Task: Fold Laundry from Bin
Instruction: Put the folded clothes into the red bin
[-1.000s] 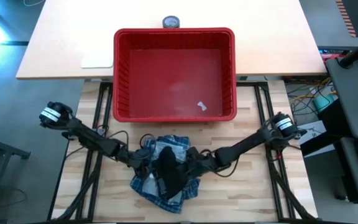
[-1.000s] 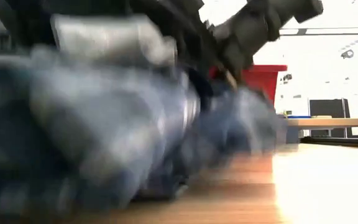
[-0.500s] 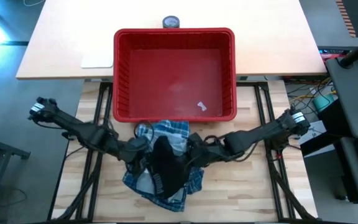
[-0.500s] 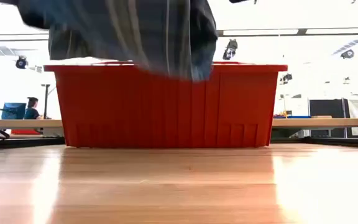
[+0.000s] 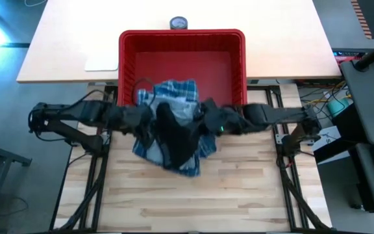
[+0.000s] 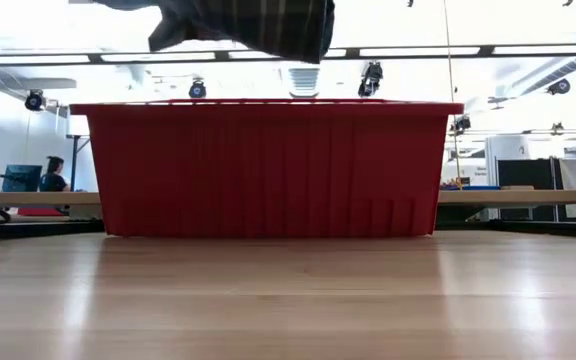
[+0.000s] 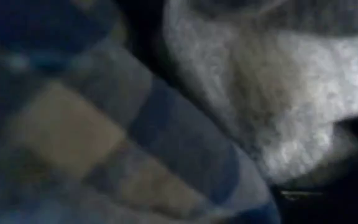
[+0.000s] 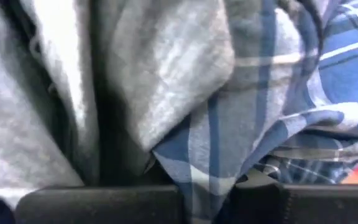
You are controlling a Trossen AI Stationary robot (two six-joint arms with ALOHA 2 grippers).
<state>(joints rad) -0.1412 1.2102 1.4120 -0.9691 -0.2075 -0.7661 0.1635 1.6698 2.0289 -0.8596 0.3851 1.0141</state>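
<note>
Soft woven plaid shirt (image 5: 174, 97) and matt grey knit T-shirt (image 8: 166, 81) above a red plastic bin (image 6: 268, 170), ribbed and faintly glossy, on a polished wooden table (image 6: 288, 300).

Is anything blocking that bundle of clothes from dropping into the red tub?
Nothing visible does. The bundle of clothes hangs between the left claw and the right claw, above the near rim of the red tub. The low view shows it clear of the rim.
</note>
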